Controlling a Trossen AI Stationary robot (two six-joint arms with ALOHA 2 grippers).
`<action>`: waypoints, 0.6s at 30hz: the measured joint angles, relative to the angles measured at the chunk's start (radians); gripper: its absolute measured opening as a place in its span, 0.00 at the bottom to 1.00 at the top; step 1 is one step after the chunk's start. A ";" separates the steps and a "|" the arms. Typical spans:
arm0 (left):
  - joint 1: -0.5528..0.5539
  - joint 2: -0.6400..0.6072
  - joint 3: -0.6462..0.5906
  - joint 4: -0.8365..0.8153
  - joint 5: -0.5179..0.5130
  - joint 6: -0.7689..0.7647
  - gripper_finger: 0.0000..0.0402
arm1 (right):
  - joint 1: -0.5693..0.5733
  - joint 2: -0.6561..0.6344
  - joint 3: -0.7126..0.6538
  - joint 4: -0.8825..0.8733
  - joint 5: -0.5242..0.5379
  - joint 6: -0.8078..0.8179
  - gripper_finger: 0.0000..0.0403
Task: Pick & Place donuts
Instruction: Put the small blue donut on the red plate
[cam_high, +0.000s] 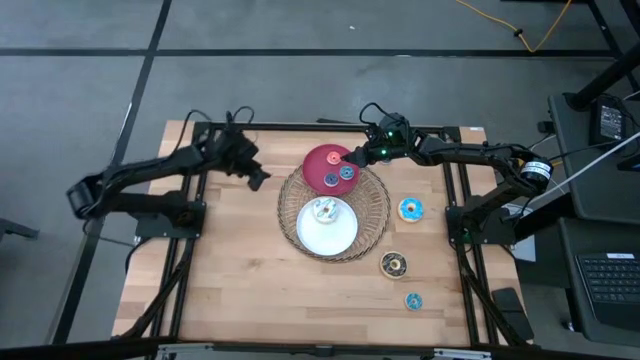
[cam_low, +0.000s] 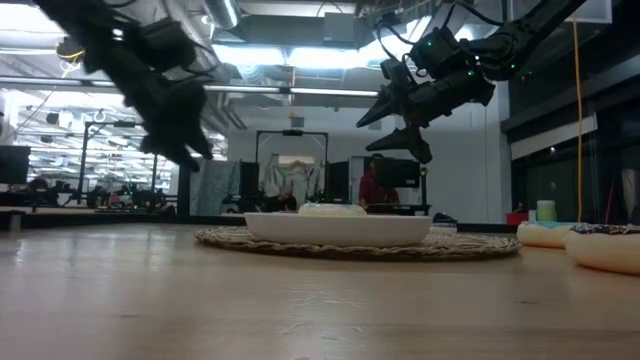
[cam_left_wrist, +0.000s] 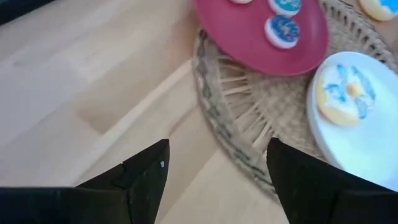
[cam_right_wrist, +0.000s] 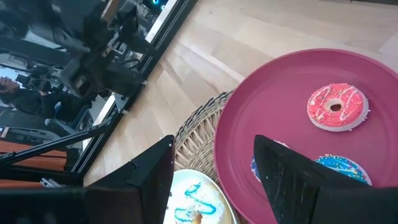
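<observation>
I see my right gripper (cam_high: 356, 157) spread and empty above the red plate (cam_high: 318, 160), which holds three donuts (cam_high: 346, 173), apparently; my left gripper (cam_high: 256, 178), released, draws away to the left of it.

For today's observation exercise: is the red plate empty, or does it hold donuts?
It holds donuts. The red plate carries a pink donut and two blue ones, seen in both wrist views.
</observation>
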 joint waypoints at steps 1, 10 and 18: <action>-0.008 -0.033 -0.030 0.010 -0.013 -0.022 0.65 | 0.000 0.000 0.000 0.000 0.000 0.000 0.55; -0.089 -0.338 -0.242 0.090 -0.193 -0.206 0.64 | 0.000 0.000 0.000 0.000 0.000 0.000 0.55; -0.094 -0.509 -0.380 0.104 -0.295 -0.242 0.64 | 0.000 0.000 0.000 0.000 0.000 0.000 0.55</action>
